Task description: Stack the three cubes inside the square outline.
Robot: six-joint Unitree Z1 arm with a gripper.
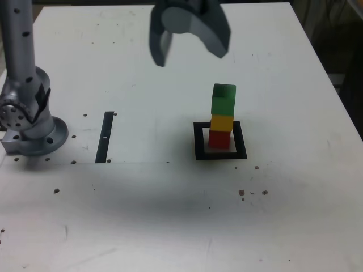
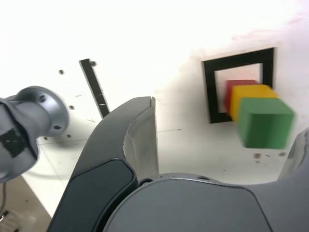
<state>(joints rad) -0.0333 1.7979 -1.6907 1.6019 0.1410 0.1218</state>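
Note:
The three cubes stand in one stack inside the square outline (image 1: 199,141): the red cube (image 1: 219,139) at the bottom, the yellow cube (image 1: 222,122) on it, the green cube (image 1: 223,99) on top, sitting slightly askew. My gripper (image 1: 191,54) hangs open above and toward the exterior view's left of the stack, touching nothing. The wrist view looks down between the spread jaws at the green cube (image 2: 264,123), yellow cube (image 2: 251,92), a strip of the red cube (image 2: 231,94) and the square outline (image 2: 208,92).
A thin black strip (image 1: 105,137) lies on the white table at the exterior view's left of the outline, also seen as the strip (image 2: 96,89) in the wrist view. The arm's grey base (image 1: 34,127) stands at the far left. Small dark specks dot the tabletop.

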